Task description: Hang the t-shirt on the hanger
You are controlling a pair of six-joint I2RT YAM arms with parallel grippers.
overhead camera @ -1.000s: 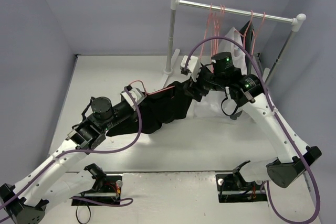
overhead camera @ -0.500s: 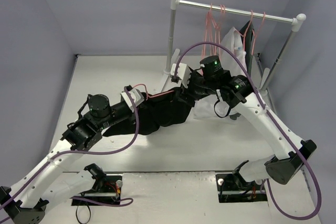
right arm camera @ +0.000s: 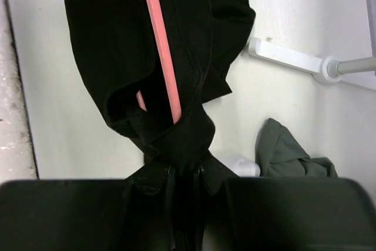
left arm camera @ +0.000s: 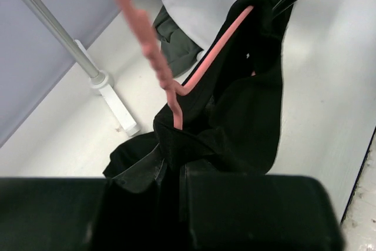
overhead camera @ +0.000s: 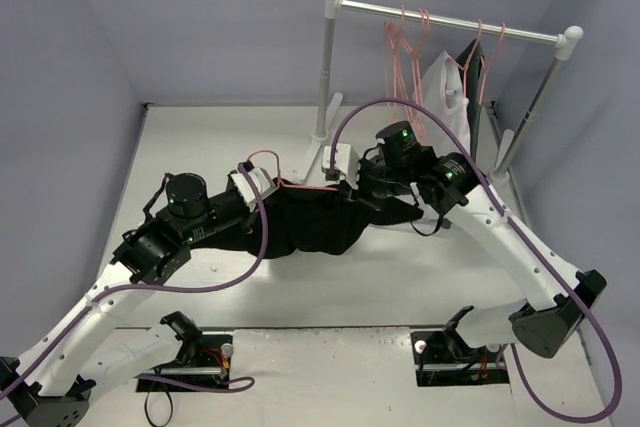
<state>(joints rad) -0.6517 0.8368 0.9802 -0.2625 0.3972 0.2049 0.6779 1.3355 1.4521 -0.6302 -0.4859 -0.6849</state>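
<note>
The black t-shirt [overhead camera: 310, 225] hangs bunched between my two grippers above the table. A pink hanger [left arm camera: 202, 66] is threaded into it; its hook [overhead camera: 262, 159] sticks out by the left gripper. My left gripper [overhead camera: 262, 185] is shut on a fold of the t-shirt [left arm camera: 235, 116], and the hanger's wire runs under the cloth just in front of the jaws. The right gripper [overhead camera: 347, 179] is shut on the t-shirt [right arm camera: 117, 39] at its other end. There the hanger's bar [right arm camera: 160, 51] shows inside the fabric. Whether either grip also pinches the wire is hidden.
A clothes rack [overhead camera: 450, 22] stands at the back right with several pink hangers [overhead camera: 408, 47], a white garment [overhead camera: 440, 82] and a dark garment [overhead camera: 476, 67]. Its post foot [left arm camera: 111, 95] is close by. A grey-green garment [right arm camera: 288, 152] lies on the table below the right gripper.
The right arm moved a little lower and toward the front of the table, and its jaws, open before, closed on the t-shirt. The left arm shifted only slightly, still gripping.
</note>
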